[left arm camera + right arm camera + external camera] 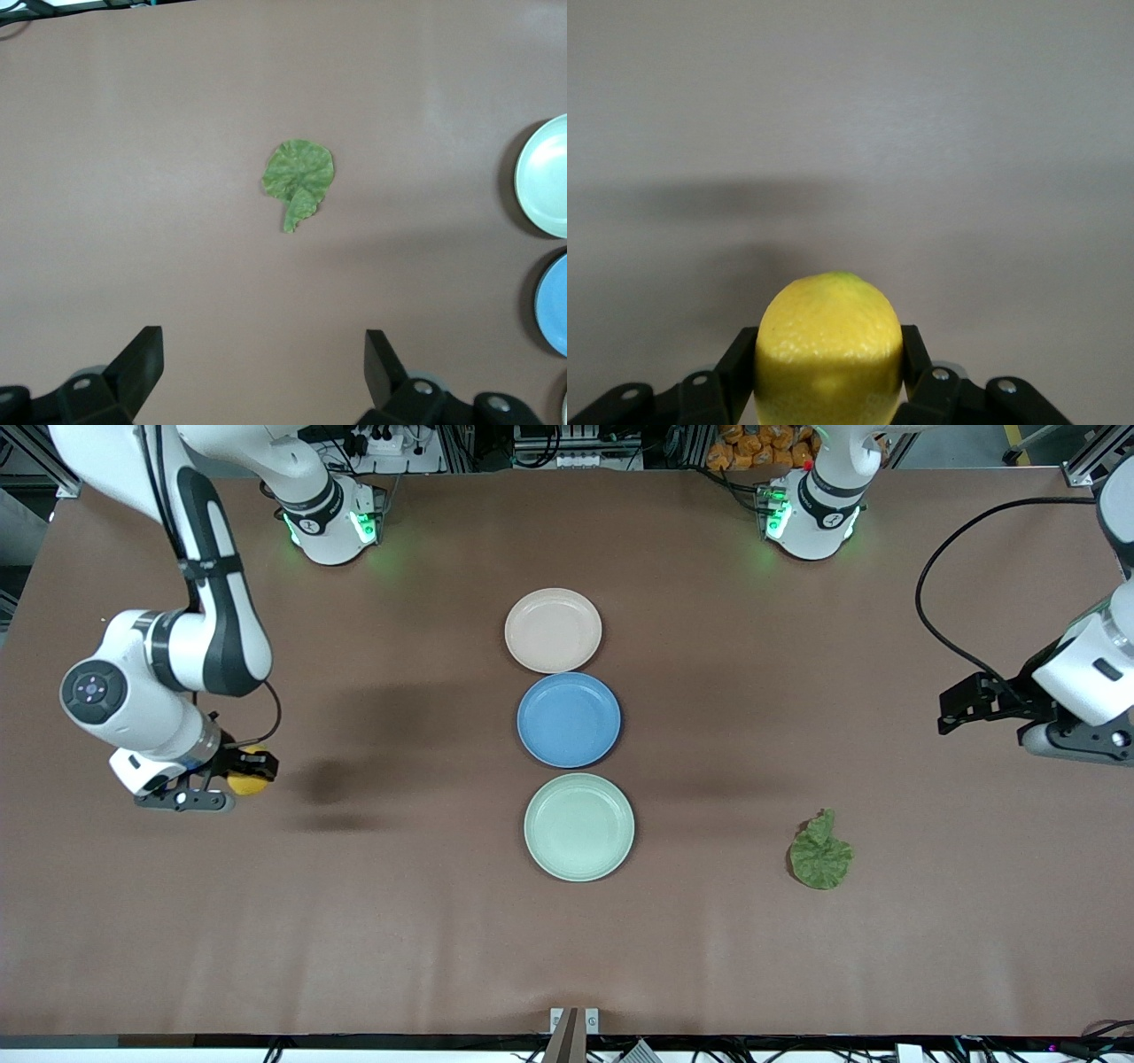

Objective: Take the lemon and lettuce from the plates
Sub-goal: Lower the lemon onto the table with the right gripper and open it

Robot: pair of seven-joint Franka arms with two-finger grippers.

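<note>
The yellow lemon (pixel 245 779) (pixel 828 345) is held above bare table at the right arm's end, with my right gripper (pixel 254 767) (pixel 828 347) shut on it. The crinkled green lettuce (pixel 821 853) (pixel 299 180) lies flat on the table toward the left arm's end, beside the mint green plate (pixel 578 826) (pixel 545 177). My left gripper (pixel 959 708) (pixel 263 343) hangs open and empty over bare table, apart from the lettuce. The beige plate (pixel 553 630) and the mint green plate both stand empty.
An empty blue plate (pixel 569 719) (pixel 555 305) sits between the other two in a row down the table's middle. A black cable (pixel 939 558) loops over the table near the left arm.
</note>
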